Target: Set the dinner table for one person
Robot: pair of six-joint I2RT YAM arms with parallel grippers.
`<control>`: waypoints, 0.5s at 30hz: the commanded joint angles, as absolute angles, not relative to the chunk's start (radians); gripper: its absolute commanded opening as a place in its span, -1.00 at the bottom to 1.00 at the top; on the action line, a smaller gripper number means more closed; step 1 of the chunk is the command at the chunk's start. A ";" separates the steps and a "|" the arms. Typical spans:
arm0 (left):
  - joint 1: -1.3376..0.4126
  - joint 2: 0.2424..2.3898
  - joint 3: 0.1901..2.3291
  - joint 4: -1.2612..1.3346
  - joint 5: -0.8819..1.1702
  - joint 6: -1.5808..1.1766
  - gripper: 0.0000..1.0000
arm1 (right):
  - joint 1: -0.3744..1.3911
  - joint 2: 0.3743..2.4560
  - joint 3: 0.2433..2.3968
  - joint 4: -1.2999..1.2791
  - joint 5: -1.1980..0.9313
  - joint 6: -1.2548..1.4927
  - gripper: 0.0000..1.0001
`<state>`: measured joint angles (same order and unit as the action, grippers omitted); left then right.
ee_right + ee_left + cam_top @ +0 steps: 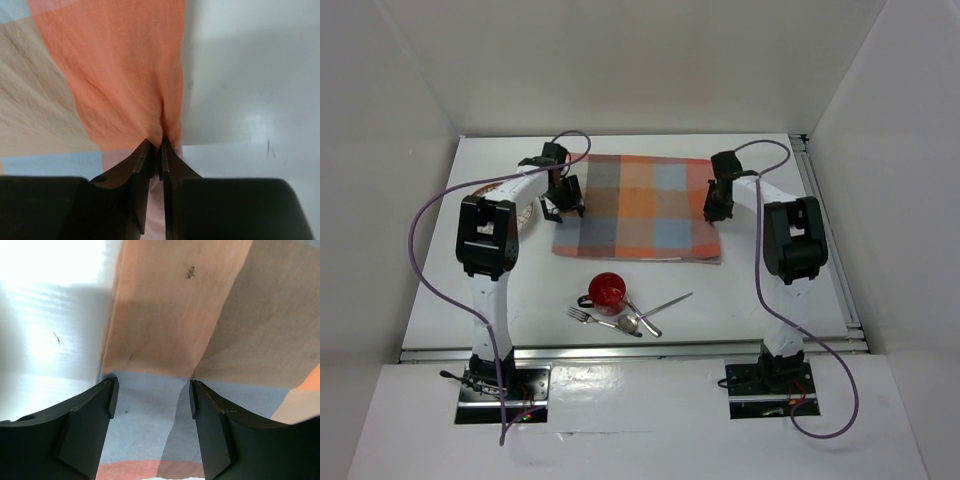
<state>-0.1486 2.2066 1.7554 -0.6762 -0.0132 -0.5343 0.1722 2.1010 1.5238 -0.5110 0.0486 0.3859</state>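
White walls [380, 150] enclose the large smooth white counter [760, 290], an orange-and-blue checked cloth mat [640, 205] lying toward its far edge. Left jaws gape over the mat; right jaws pinch its right edge.

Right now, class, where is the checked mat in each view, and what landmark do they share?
Top external: mat at centre, between left claw and right claw.
Left wrist: mat fills centre and right, under the open left claw.
Right wrist: mat upper left, its edge pinched in the right claw.
Shared landmark: the white table beside the mat.
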 commanded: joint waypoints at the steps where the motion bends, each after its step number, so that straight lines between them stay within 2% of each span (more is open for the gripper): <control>1: -0.144 2.165 1.657 -0.738 -0.040 -0.532 0.52 | 0.161 2.025 1.385 -0.562 0.168 0.440 -0.61; 5: -0.164 2.058 1.557 -0.729 -0.040 -0.532 0.52 | 0.161 1.927 1.327 -0.558 0.230 0.453 -0.25; 6: -0.164 2.034 1.540 -0.729 -0.040 -0.532 0.52 | 0.161 1.905 1.327 -0.558 0.230 0.453 0.03; 10: -0.193 1.957 1.552 -0.753 -0.086 -0.532 0.58 | 0.161 1.798 1.327 -0.571 0.224 0.430 0.57; 13: -0.215 1.948 1.592 -0.778 -0.110 -0.532 0.60 | 0.170 1.724 1.301 -0.580 0.146 0.449 0.57; 15: -0.224 1.948 1.592 -0.767 -0.110 -0.541 0.60 | 0.181 1.678 1.267 -0.552 0.071 0.465 0.36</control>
<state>-0.2039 2.0033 1.5570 -0.7521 -0.0746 -0.5304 0.1684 1.7721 1.3018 -0.5591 0.1394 0.4366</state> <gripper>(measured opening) 0.800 0.706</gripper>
